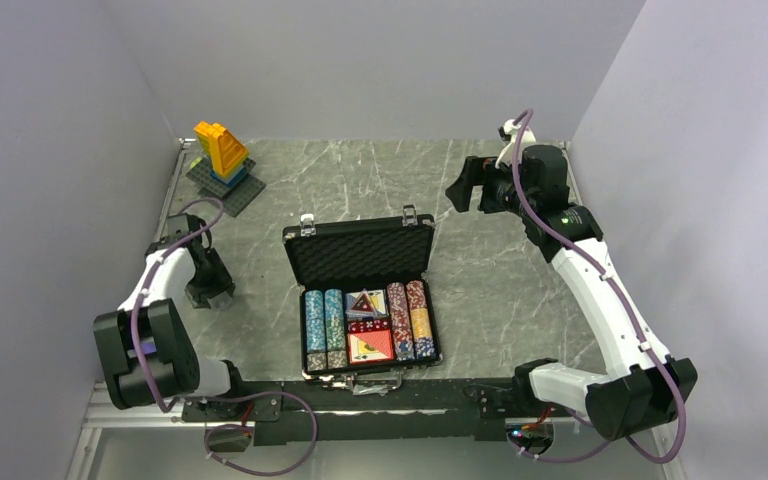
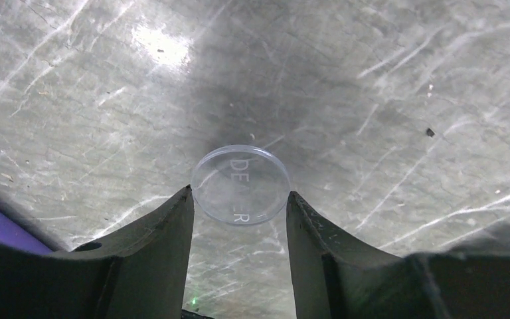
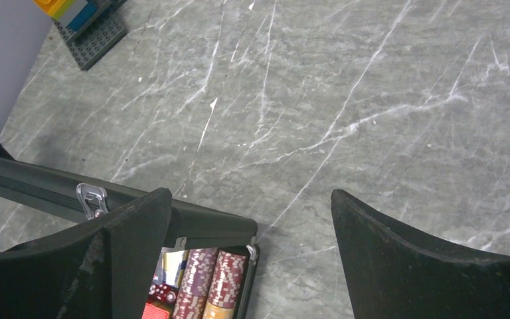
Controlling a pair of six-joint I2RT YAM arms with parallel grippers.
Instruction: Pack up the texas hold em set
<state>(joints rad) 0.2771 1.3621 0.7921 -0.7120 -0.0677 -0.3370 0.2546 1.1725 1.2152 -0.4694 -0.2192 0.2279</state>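
- One grey marbled table (image 1: 520, 290) bears everything; a toy brick tower (image 1: 222, 155) in its far left corner is no part of the job.
- One black case (image 1: 360, 258) sits at the middle near edge, with its foam-lined lid upright and its silver latches undone.
- Four rows of poker chips (image 1: 324, 325) fill the tray, two bluish on the left and two red and orange on the right.
- Two card decks (image 1: 370, 346) lie in the centre lane, one towards the lid and one towards the front.
- Several small red dice (image 1: 367, 326) sit between the decks.
- The right gripper (image 3: 249, 193) hovers over the case's far right corner, jaws wide apart and empty.
- The left gripper (image 2: 239, 193) is down at the table left of the case and well apart from it. Its jaws stand about as wide as the disc they straddle.
- The clear dealer button (image 2: 240, 184) lies flat between those fingertips. I cannot tell whether they pinch its rim yet.
- My advice for this pickup: the button is thin and slick, so keep the tips low and level, close evenly on opposite edges, and lift straight up. Carry it slowly and release it low over the centre lane.
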